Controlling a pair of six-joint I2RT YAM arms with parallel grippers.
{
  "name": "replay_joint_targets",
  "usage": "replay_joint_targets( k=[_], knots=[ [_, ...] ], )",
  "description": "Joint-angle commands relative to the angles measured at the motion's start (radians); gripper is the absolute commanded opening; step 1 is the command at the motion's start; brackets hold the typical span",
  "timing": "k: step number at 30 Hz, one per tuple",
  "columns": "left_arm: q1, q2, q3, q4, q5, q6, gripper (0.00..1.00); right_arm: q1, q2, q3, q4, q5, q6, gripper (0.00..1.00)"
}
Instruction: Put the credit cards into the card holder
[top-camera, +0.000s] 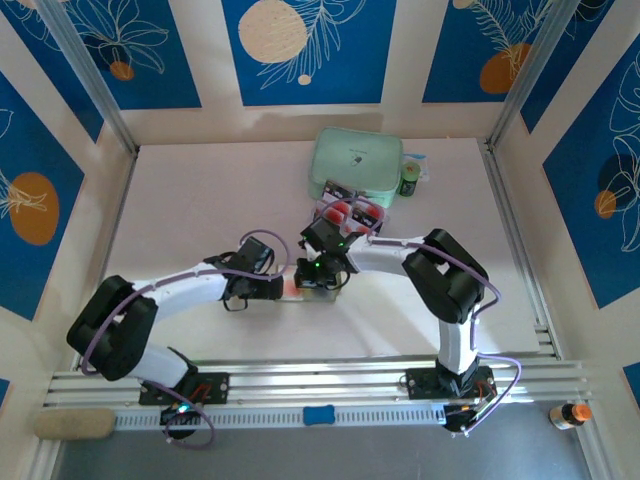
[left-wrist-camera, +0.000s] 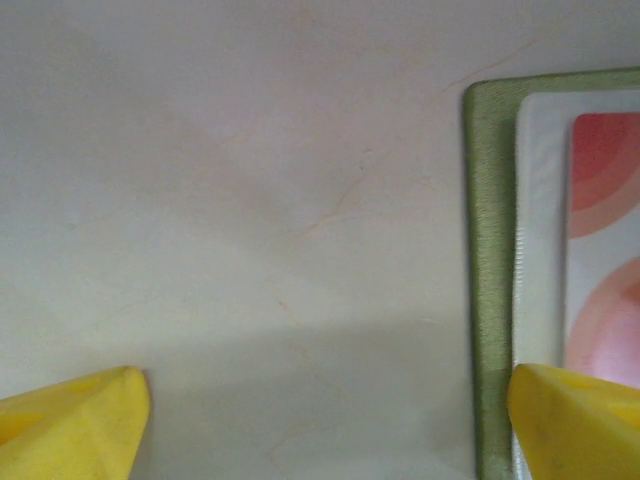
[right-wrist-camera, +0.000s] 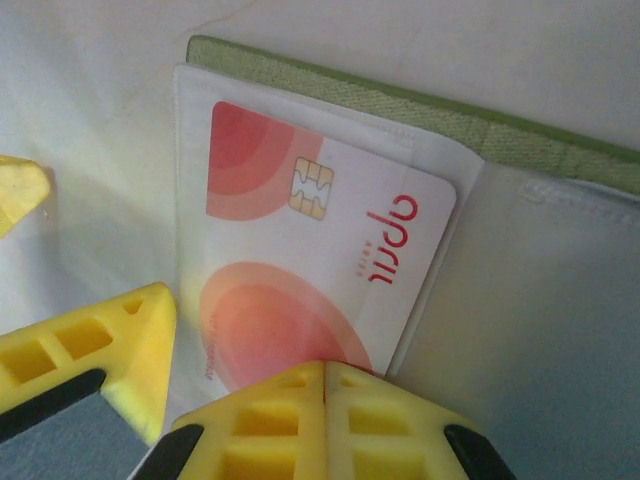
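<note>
working partway through the task: easing one credit card (right-wrist-camera: 310, 260) onto the greyish inner pocket of the open card holder (right-wrist-camera: 520, 140) at the middle of the table (left-wrist-camera: 250, 200), with the right tool (right-wrist-camera: 325, 400) pressed together at the card's near edge, though not telling whether pinching or only pushing. resting the left tool (left-wrist-camera: 325, 430), spread wide, with one fingertip over the holder's left edge. leaving other credit cards (top-camera: 350, 212) lying just near of the mint-green case (top-camera: 355, 165) at the far side of the pale table, boxed in by blue leaf-print panels (top-camera: 310, 40).

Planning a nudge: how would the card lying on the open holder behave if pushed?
The credit card looks flat and glossy, so probably stiff and light, sliding along the plastic pocket of the card holder. Lying flush, its edge likely resists pinching.
</note>
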Motion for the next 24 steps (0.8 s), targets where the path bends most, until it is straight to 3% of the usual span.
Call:
replay_joint_targets(
  k=[1,17,24],
  knots=[
    [0.01,-0.043,0.012,-0.031,-0.024,-0.015,0.92,0.013,0.026,0.025,-0.031,-0.011,-0.011,0.0],
    [0.05,-0.018,0.015,-0.013,-0.015,0.0,0.93,0.004,-0.029,0.054,-0.065,-0.02,-0.023,0.0],
    [0.053,0.015,0.001,0.003,-0.008,0.008,0.93,-0.015,-0.067,0.073,-0.129,0.046,-0.058,0.0]
  ],
)
